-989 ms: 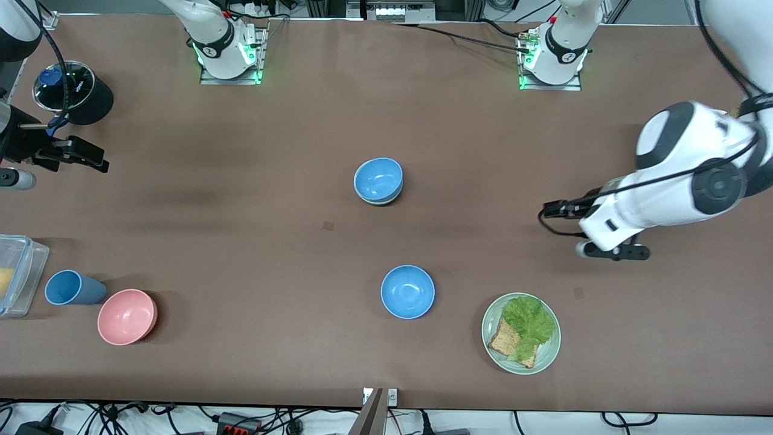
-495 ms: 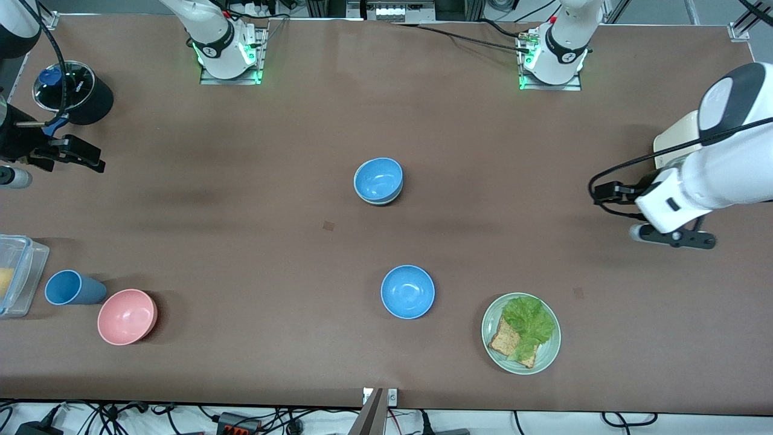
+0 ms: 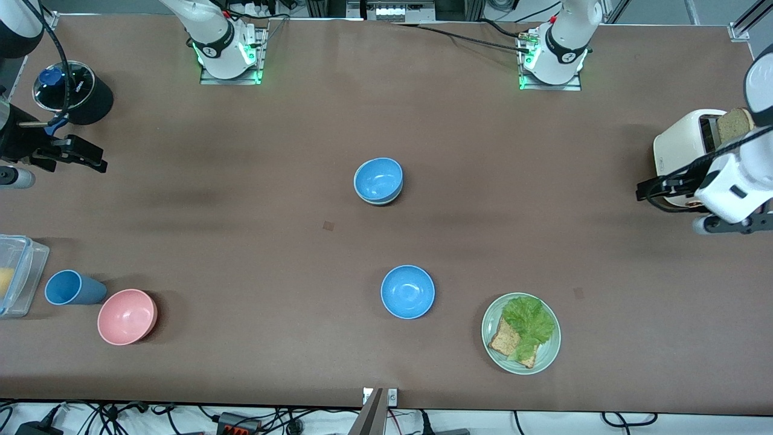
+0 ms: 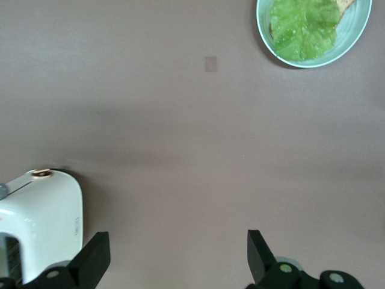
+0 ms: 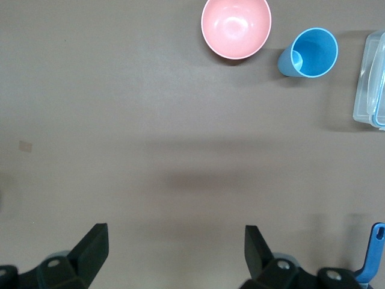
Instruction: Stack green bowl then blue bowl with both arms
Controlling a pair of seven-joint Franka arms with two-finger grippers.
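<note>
- Brown desk (image 3: 241,199), seen from the front camera. The left arm has pulled back from about 4 o'clock of the stacked bowls to the desk's 3 o'clock edge over the last second.
- That retreat uncovers a white toaster (image 3: 682,148) with a bread slice (image 3: 734,124) standing in its slot.
- The left hand (image 3: 731,226) hangs over bare desk just beside the toaster, fingers spread wide and empty.
- The right hand (image 3: 66,154) waits at the 9 o'clock edge, barely shifted, fingers also wide and empty.
- The blue bowl (image 3: 378,180) still sits nested in the green bowl (image 3: 381,202) near the desk's centre.
- A second blue bowl (image 3: 407,292) stays at 6 o'clock of that stack, and the plate (image 3: 489,329) with lettuce and bread at 4 o'clock.
- Only a thin pale rim of the green bowl shows under the blue one.
- The left arm is cut off by the picture's edge, as is the clear container (image 3: 15,275) beside the blue cup (image 3: 69,287) and pink bowl (image 3: 127,316).
</note>
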